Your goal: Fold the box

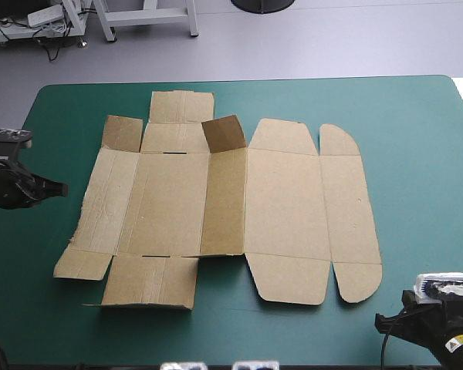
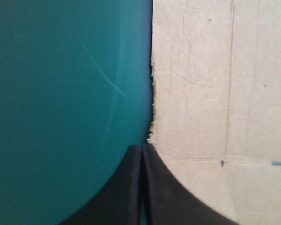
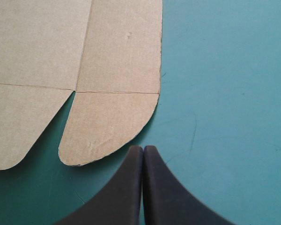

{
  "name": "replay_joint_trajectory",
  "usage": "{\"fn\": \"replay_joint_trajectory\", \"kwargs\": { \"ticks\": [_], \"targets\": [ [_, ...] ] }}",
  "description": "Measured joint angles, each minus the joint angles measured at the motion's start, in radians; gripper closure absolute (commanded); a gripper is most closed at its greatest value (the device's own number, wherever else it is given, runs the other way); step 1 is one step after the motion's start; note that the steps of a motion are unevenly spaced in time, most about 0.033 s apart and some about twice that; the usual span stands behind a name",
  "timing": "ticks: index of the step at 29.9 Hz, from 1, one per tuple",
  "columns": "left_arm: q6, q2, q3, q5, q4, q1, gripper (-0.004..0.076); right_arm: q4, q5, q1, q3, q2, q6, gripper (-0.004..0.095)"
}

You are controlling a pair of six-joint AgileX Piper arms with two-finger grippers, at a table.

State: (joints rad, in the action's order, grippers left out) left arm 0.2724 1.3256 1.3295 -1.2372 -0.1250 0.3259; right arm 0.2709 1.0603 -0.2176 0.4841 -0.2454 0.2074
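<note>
The brown box (image 1: 224, 204) lies as a cut sheet spread nearly flat across the middle of the teal-green table, with one small flap (image 1: 224, 132) standing up near its far edge. My left gripper (image 1: 58, 188) is shut and empty, hovering just off the sheet's left edge. In the left wrist view its tips (image 2: 143, 149) meet at the ragged edge of the board (image 2: 201, 93). My right gripper (image 1: 382, 322) is shut and empty near the table's front right. Its tips (image 3: 143, 149) sit just short of the sheet's rounded corner flap (image 3: 110, 124).
Bare teal-green cover (image 1: 417, 139) surrounds the sheet on every side, widest at the right. The table's far edge runs along the top of the high view, with floor and white stands beyond.
</note>
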Motion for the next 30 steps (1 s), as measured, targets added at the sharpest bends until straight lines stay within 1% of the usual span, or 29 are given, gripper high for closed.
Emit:
{"fn": "replay_joint_trajectory", "kwargs": {
  "ticks": [2,6,14,15,17,19,20,23,25,30],
  "targets": [
    [0.048,0.038,0.001,-0.004,-0.140,0.099,0.0734,0.000,0.000,0.000,0.000,0.000,0.000,0.0923],
    [0.109,0.114,0.002,-0.003,-0.314,0.197,0.0734,0.000,0.000,0.000,0.000,0.000,0.000,0.0923],
    [0.128,0.287,0.002,0.007,-0.353,0.209,0.0724,-0.026,0.000,0.000,0.000,0.000,0.000,0.0923],
    [0.128,0.302,0.002,0.008,-0.344,0.209,0.0706,-0.030,0.000,0.000,0.000,0.000,0.000,0.0923],
    [0.127,0.336,0.002,0.012,-0.330,0.209,0.0638,-0.038,0.000,0.000,0.000,0.000,0.000,0.0923],
    [0.112,0.364,0.002,0.015,-0.321,0.209,0.0552,-0.043,0.000,0.000,0.000,0.000,0.000,0.0923],
    [0.104,0.375,0.002,0.016,-0.320,0.209,0.0489,-0.045,0.000,0.000,0.000,0.000,0.000,0.0923],
    [0.083,0.409,0.002,0.019,-0.328,0.209,0.0365,-0.046,0.000,0.000,0.000,0.000,0.000,0.0923],
    [0.078,0.426,0.002,0.020,-0.348,0.209,0.0346,-0.046,0.000,0.000,0.000,0.000,0.000,0.0922],
    [0.075,0.441,0.002,0.023,-0.374,0.209,0.0346,-0.046,0.000,0.000,0.000,0.000,0.000,0.0923]
  ]
}}
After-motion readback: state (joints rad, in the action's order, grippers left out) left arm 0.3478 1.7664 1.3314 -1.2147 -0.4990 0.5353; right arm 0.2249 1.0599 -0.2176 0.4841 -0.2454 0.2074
